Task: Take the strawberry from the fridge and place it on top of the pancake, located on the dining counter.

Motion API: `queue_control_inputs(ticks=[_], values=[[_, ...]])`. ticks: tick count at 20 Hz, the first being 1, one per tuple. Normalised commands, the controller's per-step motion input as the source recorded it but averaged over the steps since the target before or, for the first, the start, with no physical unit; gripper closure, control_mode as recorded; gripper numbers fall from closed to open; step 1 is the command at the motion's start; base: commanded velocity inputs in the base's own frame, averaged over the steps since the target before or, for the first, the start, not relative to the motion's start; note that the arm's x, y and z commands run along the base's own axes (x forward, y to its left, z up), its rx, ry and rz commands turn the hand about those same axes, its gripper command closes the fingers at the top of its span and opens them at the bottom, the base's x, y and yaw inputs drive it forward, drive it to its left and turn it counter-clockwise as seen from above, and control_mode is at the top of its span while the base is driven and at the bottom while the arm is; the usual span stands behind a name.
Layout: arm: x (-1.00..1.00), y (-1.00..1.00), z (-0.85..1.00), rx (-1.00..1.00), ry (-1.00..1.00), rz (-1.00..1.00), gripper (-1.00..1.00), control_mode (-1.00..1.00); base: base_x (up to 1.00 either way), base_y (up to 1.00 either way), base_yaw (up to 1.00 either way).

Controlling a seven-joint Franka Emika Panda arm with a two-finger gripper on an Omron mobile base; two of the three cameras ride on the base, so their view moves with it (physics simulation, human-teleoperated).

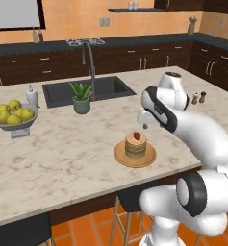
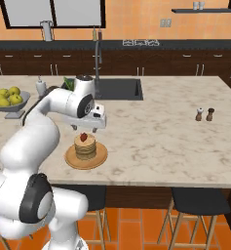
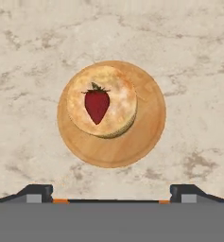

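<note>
The strawberry (image 3: 97, 105), small and bright red, lies on top of the pancake (image 3: 114, 92), a golden stack on a round tan plate (image 3: 146, 127). The same strawberry (image 1: 136, 136) caps the pancake (image 1: 135, 148) near the front edge of the beige marbled dining counter (image 1: 62, 149). My gripper (image 3: 112, 193) hangs straight above the stack, open, with nothing between its fingertips (image 3: 35, 191). From the right base view the gripper (image 2: 84, 128) sits just over the strawberry (image 2: 83, 137) without touching it. The fridge is out of view.
A dark sink (image 1: 106, 86) with a curved tap, a potted plant (image 1: 81, 98), a soap bottle (image 1: 32, 96) and a bowl of yellow fruit (image 1: 14, 115) stand further back on the left. Salt and pepper shakers (image 1: 198, 98) sit to the right. Stools stand under the front edge.
</note>
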Motion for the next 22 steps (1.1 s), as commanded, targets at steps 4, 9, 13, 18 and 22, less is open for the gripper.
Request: queue_control_inputs(ticks=[4,9,13,18,22], values=[[-0.98,-0.18,0.84,0.22,-0.12,-0.01,-1.0,-1.0,0.0,0.0,0.0],[-1.0,0.2,0.71,0.07,-0.13,-0.1,-1.0,-1.0,0.0,0.0,0.0],[-1.0,0.47,0.6,-0.02,-0.14,-0.1,-1.0,-1.0,0.0,0.0,0.0],[-0.76,0.91,0.32,-0.29,-0.03,-0.16,-1.0,-1.0,0.0,0.0,0.0],[-0.03,1.0,0.02,-0.58,0.1,-0.13,-1.0,-1.0,0.0,0.0,0.0]])
